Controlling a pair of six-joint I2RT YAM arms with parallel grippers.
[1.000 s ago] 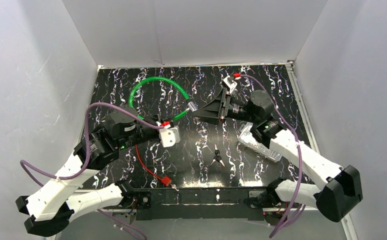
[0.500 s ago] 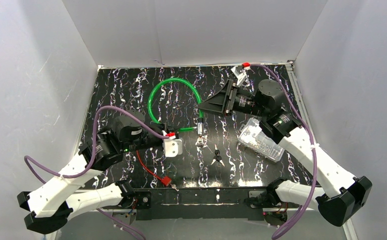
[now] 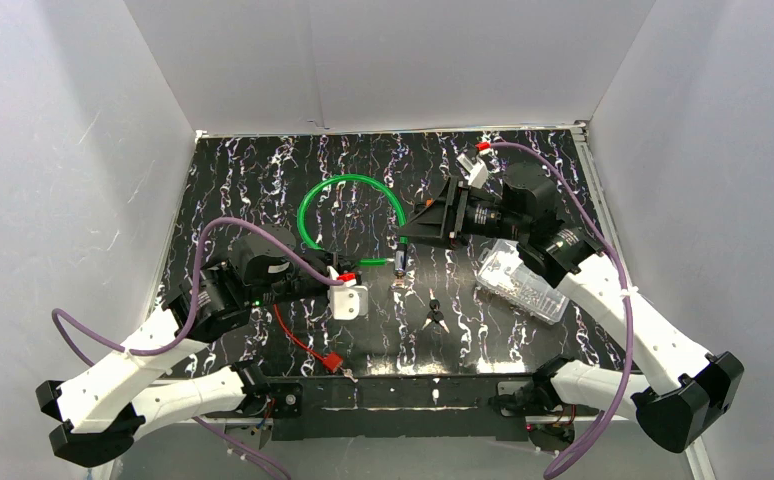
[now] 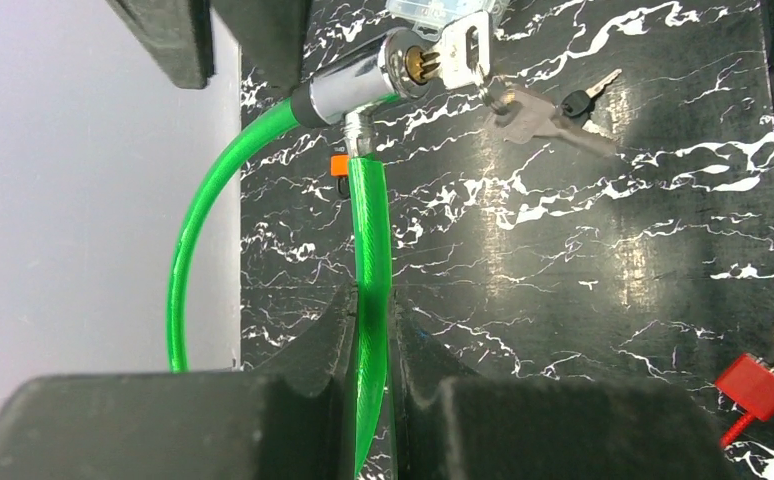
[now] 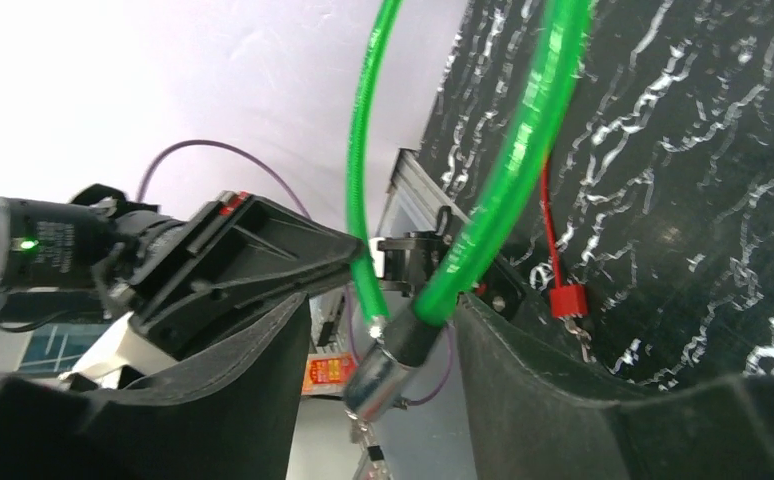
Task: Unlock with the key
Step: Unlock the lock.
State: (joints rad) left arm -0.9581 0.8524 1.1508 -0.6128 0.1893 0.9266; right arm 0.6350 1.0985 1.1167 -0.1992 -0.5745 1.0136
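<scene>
One key bunch [image 3: 436, 315] lies at five o'clock of the lock barrel [image 3: 400, 262], a clear box [image 3: 521, 283] at three. Left gripper [image 4: 371, 300] clenches the green cable [image 4: 368, 230]; right gripper [image 5: 381, 325], released, straddles the barrel.

Looped green cable lock [image 4: 371, 230], chrome cylinder [image 4: 358, 78] joining its ends; bunched keys [image 3: 435, 316] lie flat nearby, apart.

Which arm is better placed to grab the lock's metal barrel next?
Right, probably: the right gripper stands open around the barrel; the left gripper is shut on the green cable.
</scene>
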